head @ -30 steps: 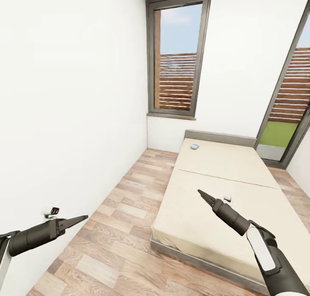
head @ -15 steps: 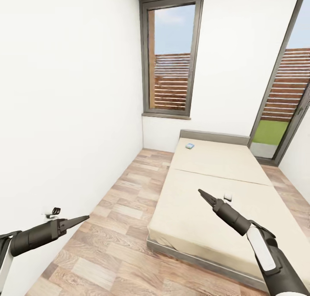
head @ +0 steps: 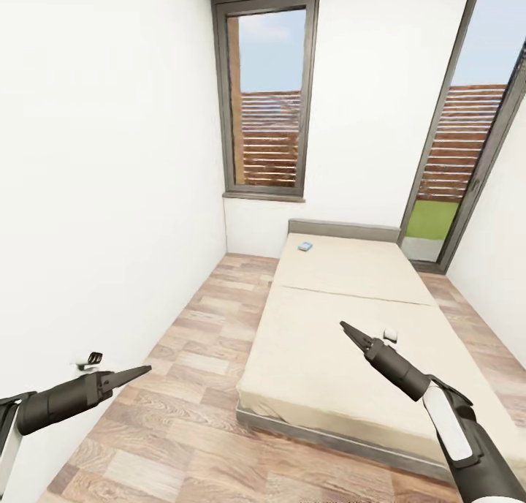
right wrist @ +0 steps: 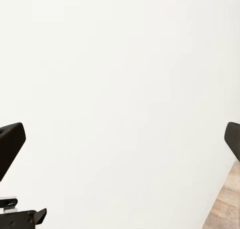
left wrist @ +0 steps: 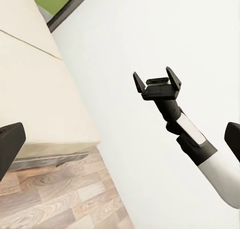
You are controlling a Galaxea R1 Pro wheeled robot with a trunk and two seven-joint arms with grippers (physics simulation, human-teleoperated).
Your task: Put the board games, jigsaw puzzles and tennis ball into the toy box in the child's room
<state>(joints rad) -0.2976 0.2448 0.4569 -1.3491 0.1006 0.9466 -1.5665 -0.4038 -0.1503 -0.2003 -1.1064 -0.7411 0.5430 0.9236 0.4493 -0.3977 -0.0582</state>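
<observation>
Since a second ago our whole head view has swung, so the bed (head: 343,320) and the window (head: 269,97) now sit further left in it and more of the glass door (head: 467,123) on the right shows; our arms hold the same pose in front of us. We face the child's room with a white wall (head: 102,196) close on our left and the wood-plank floor (head: 197,357) running between that wall and the bed. Our left gripper (head: 139,372) hangs low at the near left, over the floor and pointing right toward the bed; from the head view its fingers look pressed together, and we cannot tell from that angle alone, but the left wrist view shows its two dark fingertips (left wrist: 10,146) at opposite edges, spread and grasping nothing. Our right gripper (head: 347,330) reaches out over the near section of the mattress, pointing far and left; the left wrist view shows it (left wrist: 157,81) with its fingers parted and empty. On the bed we see a small blue board game (head: 305,246) lying near the grey headboard (head: 343,230); the small white thing (head: 390,334) just beside our right gripper is its own wrist camera.
</observation>
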